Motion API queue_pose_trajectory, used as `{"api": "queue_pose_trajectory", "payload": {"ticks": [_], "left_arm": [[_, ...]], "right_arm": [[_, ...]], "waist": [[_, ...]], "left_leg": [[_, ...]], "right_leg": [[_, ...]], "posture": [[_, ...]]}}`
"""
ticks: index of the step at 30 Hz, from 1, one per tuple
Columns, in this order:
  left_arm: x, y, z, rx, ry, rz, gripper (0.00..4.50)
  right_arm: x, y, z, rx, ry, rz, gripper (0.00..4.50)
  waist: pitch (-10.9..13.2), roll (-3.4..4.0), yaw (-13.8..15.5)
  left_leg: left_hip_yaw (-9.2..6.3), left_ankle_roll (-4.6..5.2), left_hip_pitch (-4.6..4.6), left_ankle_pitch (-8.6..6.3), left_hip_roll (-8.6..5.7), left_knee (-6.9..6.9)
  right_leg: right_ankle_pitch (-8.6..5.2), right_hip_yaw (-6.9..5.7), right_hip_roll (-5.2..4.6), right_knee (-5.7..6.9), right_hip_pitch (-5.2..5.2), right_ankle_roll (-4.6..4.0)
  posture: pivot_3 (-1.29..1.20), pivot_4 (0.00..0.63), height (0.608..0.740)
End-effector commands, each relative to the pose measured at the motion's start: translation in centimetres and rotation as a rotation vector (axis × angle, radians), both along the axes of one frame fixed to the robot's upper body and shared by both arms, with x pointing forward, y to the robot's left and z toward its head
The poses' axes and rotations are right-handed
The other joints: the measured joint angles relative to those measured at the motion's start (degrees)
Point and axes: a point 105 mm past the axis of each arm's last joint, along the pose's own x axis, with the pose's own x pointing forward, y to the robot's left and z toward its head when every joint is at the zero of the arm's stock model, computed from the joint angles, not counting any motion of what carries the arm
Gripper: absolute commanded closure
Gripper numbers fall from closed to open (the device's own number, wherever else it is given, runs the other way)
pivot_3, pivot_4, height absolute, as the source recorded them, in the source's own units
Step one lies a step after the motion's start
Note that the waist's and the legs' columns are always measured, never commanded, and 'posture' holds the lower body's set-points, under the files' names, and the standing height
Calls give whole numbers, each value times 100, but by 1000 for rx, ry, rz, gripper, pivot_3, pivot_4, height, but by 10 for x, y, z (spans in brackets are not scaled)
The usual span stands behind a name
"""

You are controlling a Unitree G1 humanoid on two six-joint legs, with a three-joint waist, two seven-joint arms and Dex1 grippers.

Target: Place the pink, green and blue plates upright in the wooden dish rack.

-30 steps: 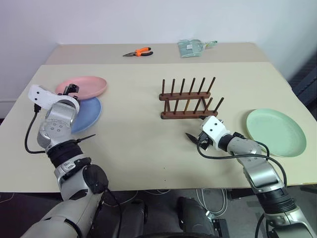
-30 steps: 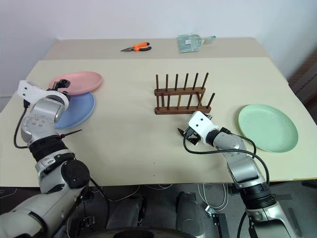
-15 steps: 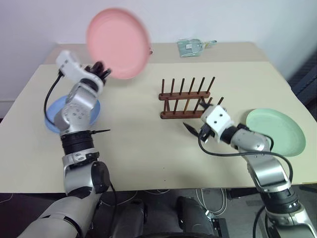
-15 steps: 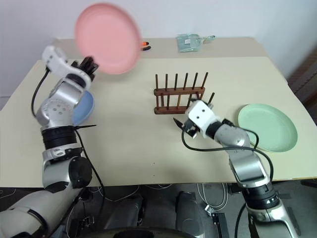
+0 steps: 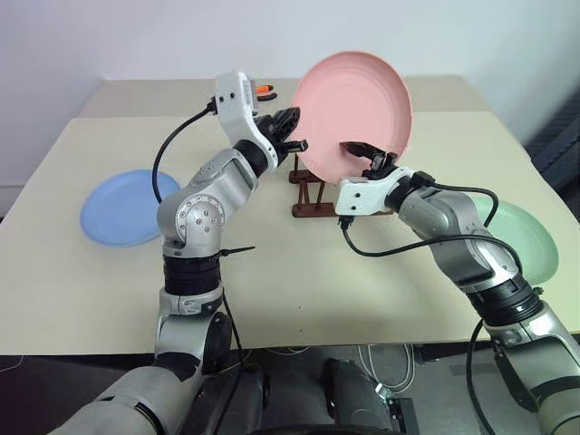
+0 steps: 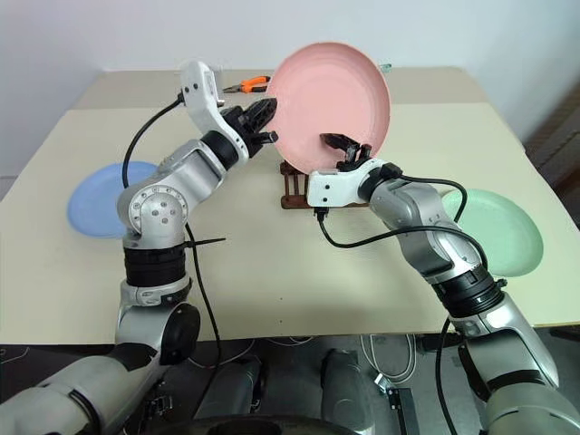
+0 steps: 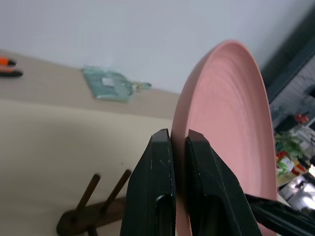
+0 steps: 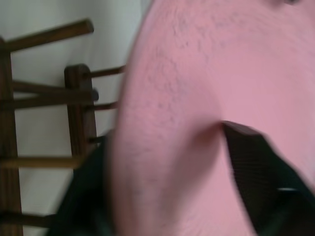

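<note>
left wrist view shows left hand [image 7: 178,189] clamped on pink plate [image 7: 227,128] edge.

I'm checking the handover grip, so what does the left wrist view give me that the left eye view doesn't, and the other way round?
Left wrist view adds: the left gripper's black fingers shut on either side of the rim of the round salmon-pink plastic plate, and a clear green packet on the far table.
Left eye view adds: the light blue round plate, the pale green round plate, and the right gripper at the pink plate's lower edge.
Both: the pink plate held upright, the dark wooden peg rack, orange-handled pliers.
</note>
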Motion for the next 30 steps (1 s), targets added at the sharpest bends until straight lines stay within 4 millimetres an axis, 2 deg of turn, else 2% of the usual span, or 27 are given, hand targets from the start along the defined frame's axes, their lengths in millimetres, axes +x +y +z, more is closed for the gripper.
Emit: {"api": "queue_pose_trajectory", "payload": {"ticks": [1, 3, 5, 7, 9, 11, 13, 15, 16, 18, 21, 23, 26, 30], "left_arm": [[-7, 5, 26, -147, -66, -16, 3642], [-1, 20, 36, -263, -69, 26, 2859], [5, 41, 47, -320, -103, 112, 1848], [13, 68, 53, -347, -130, 224, 919], [17, 86, 55, -355, -146, 287, 919], [17, 100, 53, -232, -219, 325, 919], [11, 94, 41, 18, -302, 275, 919], [-1, 70, 10, 278, -361, 102, 919], [-12, 57, -9, 380, -377, -15, 919], [-34, 41, -39, 454, -374, -212, 919], [-70, 21, -72, 479, -331, -480, 919], [-87, 12, -83, 490, -325, -592, 919], [-101, 2, -90, 484, -308, -678, 919], [-110, -7, -89, 466, -313, -734, 919]], "right_arm": [[-1, -8, 17, 17, -76, -28, 3703], [-2, -9, 21, 30, -103, -33, 4494], [-6, -11, 29, 78, -128, -32, 4500], [-12, -16, 40, 203, -135, -31, 4500], [-16, -21, 47, 311, -126, -34, 4500], [-23, -32, 56, 580, -37, -28, 4500], [-30, -43, 65, 974, 117, 15, 4500], [-37, -49, 68, 1295, 284, 83, 4500], [-41, -51, 68, 1379, 328, 106, 4500], [-44, -56, 64, 1511, 413, 110, 4500], [-46, -59, 61, 1600, 469, 90, 4500], [-47, -59, 59, 1605, 488, 72, 4500], [-46, -60, 52, 1604, 508, 35, 4500], [-41, -63, 42, 1593, 529, -17, 4500]], "waist": [[0, -1, 15], [3, -6, 42], [4, -7, 45], [4, -7, 46], [3, -6, 19], [3, -6, 8], [3, -3, -3], [3, 4, 6], [2, 5, 17], [5, 14, 42], [15, 26, 19], [20, 40, 5], [14, 64, -3], [12, 67, -4]], "left_leg": [[0, 0, 0, 0, 0, 0], [0, 0, -1, 0, -2, 2], [-2, 0, -3, 0, -2, 5], [-1, 0, -3, 0, -2, 4], [-2, -1, -2, 0, -2, 1], [1, -3, 1, 1, -2, -1], [0, -3, 2, 2, 1, -1], [-1, 0, 3, 1, 4, -4], [-3, 1, 3, 0, 5, -4], [-5, 3, 1, -1, 4, -6], [-6, 10, -8, -5, 4, -6], [-5, 10, -8, -5, 7, -10], [1, 10, -3, -5, 10, -18], [7, 11, -1, -5, 10, -20]], "right_leg": [[0, 0, 0, -1, 1, 0], [0, 0, -1, -7, 5, 0], [0, -1, -2, -9, 7, 0], [0, -1, -2, -9, 7, 0], [0, 0, -1, -9, 5, 0], [0, 2, -1, -10, 6, 0], [1, 4, 5, -8, 6, -1], [2, 7, 11, -7, 4, -4], [3, 7, 11, -8, 6, -7], [2, 8, 7, -9, 6, -12], [-5, 9, 1, -10, -5, -36], [-5, 8, 2, -7, -12, -37], [-5, 7, 4, -6, -13, -37], [-5, 8, 4, -7, -12, -34]], "posture": [[0, 150, 740], [0, 150, 740], [0, 150, 740], [0, 150, 740], [0, 150, 740], [0, 150, 740], [0, 150, 740], [0, 150, 740], [0, 150, 740], [0, 150, 740], [0, 150, 740], [0, 150, 740], [0, 150, 740], [0, 150, 740]]}}
